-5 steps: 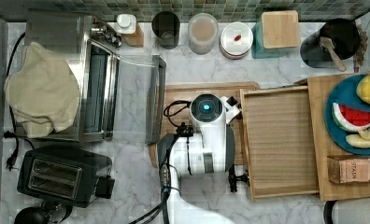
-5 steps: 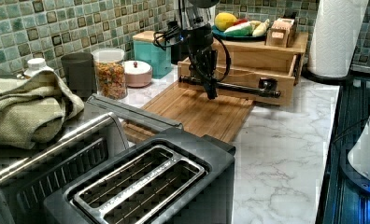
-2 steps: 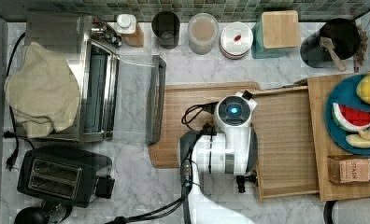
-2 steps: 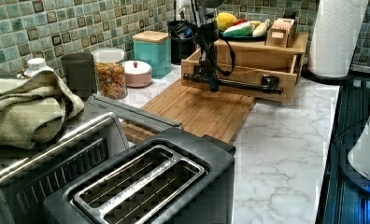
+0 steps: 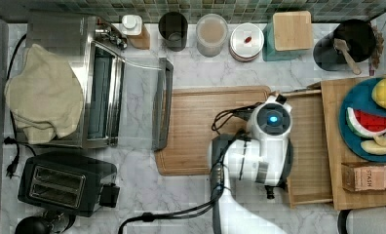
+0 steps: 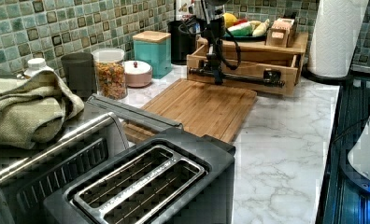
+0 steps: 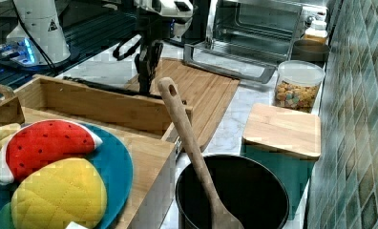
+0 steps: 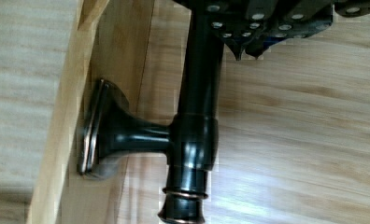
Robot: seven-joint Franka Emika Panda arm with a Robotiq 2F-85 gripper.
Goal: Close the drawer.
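Note:
The drawer (image 5: 310,146) is a light bamboo tray sticking partway out of the wooden box (image 5: 335,146) at the top view's right. My arm's wrist (image 5: 271,122) hangs over the drawer's outer edge. The black bar handle (image 6: 248,79) runs along the drawer front (image 6: 248,69). My gripper (image 6: 215,77) points down and touches that bar near its left end in the left view. In the wrist view the fingertips (image 8: 248,44) sit shut beside the handle (image 8: 199,116), on the side away from the drawer front (image 8: 113,56). The gripper (image 7: 145,78) also stands at the handle (image 7: 96,86) in the right view.
A darker cutting board (image 5: 205,129) lies in front of the drawer. The toaster oven's open door (image 5: 159,102) and a black toaster (image 5: 64,183) are further off. Jars and a teal canister (image 5: 288,34) line the tiled wall. A blue plate (image 5: 359,107) of toy food tops the box.
My arm has moved towards the top view's right, staying at the drawer's edge. The drawer has slid further into the box with it.

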